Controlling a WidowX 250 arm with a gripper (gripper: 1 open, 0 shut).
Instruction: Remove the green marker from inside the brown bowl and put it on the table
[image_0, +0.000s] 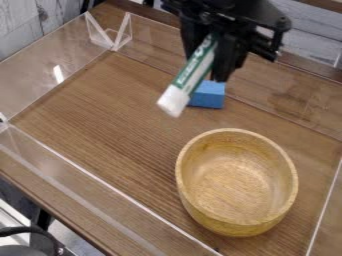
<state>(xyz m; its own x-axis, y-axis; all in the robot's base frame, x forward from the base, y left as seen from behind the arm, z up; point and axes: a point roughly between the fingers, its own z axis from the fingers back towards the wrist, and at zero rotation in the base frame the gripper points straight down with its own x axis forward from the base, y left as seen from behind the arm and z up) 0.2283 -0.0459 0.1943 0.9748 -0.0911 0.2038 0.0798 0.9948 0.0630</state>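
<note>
The green marker hangs tilted in the air above the table, its white end pointing down and to the left. My gripper is shut on the marker's upper, green end, with black fingers on either side of it. The marker is outside the brown bowl, up and to the left of its rim. The bowl sits at the lower right of the table and nothing shows inside it.
A small blue block lies on the table behind the marker, below the gripper. Low clear acrylic walls border the tabletop, with a folded clear piece at the back left.
</note>
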